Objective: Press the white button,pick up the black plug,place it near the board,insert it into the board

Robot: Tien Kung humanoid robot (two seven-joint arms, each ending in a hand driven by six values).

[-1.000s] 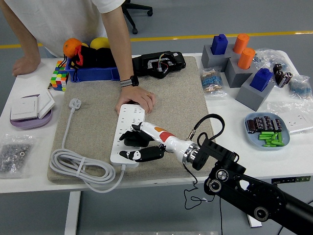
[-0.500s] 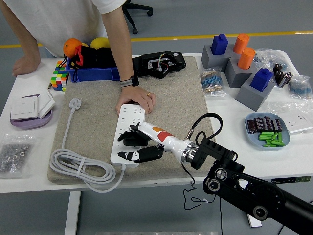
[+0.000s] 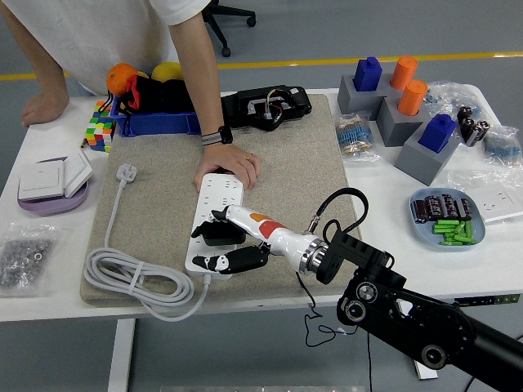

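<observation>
black plug in right hand (over board)

White table; beige mat; grey blocks; blue dish

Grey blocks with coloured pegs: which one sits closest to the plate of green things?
The grey block with the blue peg, lowest of the four. It sits just above the blue plate; the other blocks stand farther back.

The worktop carries one white power strip, one Rubik's cube, two blue pegs and two orange pegs in grey blocks, and one blue dish.
</observation>
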